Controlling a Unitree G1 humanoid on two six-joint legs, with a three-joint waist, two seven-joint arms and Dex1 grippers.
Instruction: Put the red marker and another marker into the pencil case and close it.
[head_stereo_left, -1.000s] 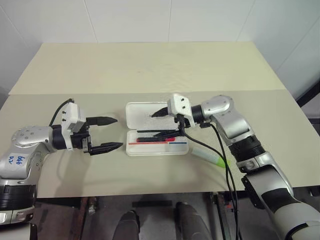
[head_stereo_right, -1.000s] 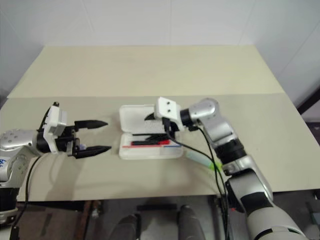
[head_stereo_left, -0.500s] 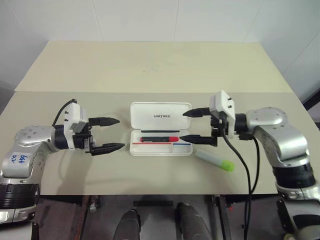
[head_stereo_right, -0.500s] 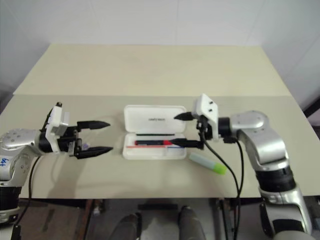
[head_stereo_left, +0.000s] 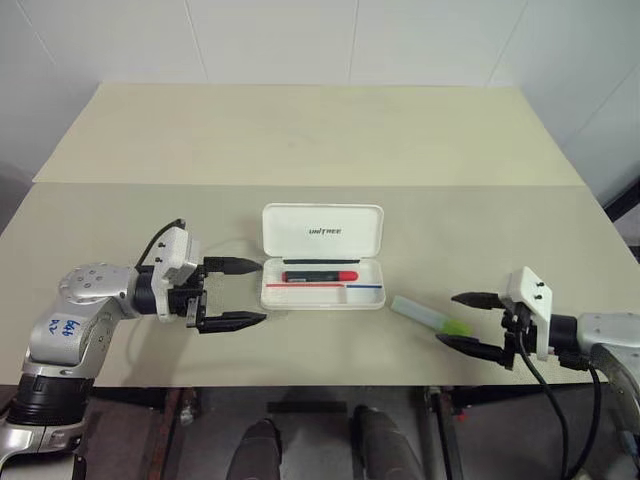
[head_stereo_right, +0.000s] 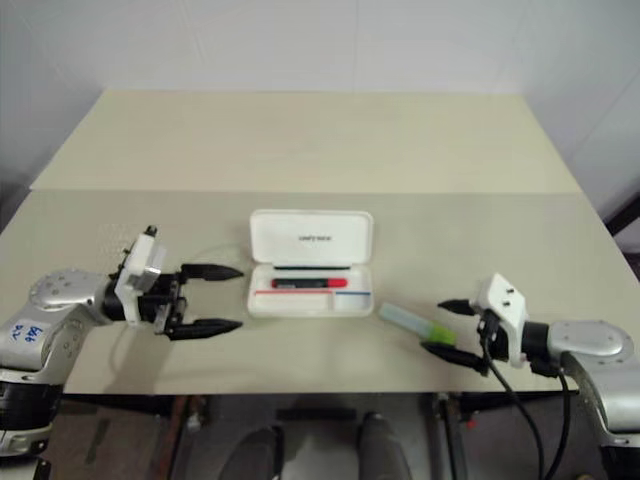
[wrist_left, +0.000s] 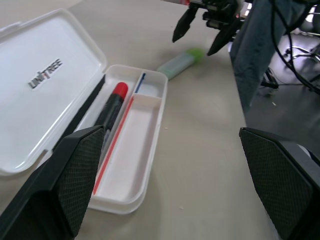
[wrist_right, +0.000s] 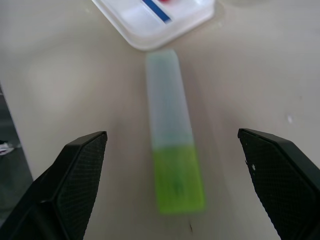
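Pencil case (head_stereo_left: 322, 256) lies open at table (head_stereo_left: 300, 130) centre, lid (head_stereo_left: 322, 230) folded flat toward 12 o'clock, dark lettering visible on it. Tray sits on the 6 o'clock side of the lid, with a red and blue line along its near part

Red marker (head_stereo_left: 319, 276) lies inside the tray, lengthwise, black barrel toward 9 o'clock, red cap end toward 3 o'clock

Green marker (head_stereo_left: 430, 315) lies on the bare table at roughly 4 o'clock from the case, just off its near right corner, not touching it. Pale body points toward the case, lime cap toward 4 o'clock

Left hand (head_stereo_left: 242, 293) is at 9 o'clock of the case, fingers pointing at its short end, spread wide, grasping nothing. Upper fingertip is just beside the case edge; contact cannot be judged

Right hand (head_stereo_left: 467, 320) is at 3 to 4 o'clock of the green marker, fingers spread wide and empty, pointing toward the cap. Right wrist view has the marker lying between the two open fingers (wrist_right: 65, 185), apart from both
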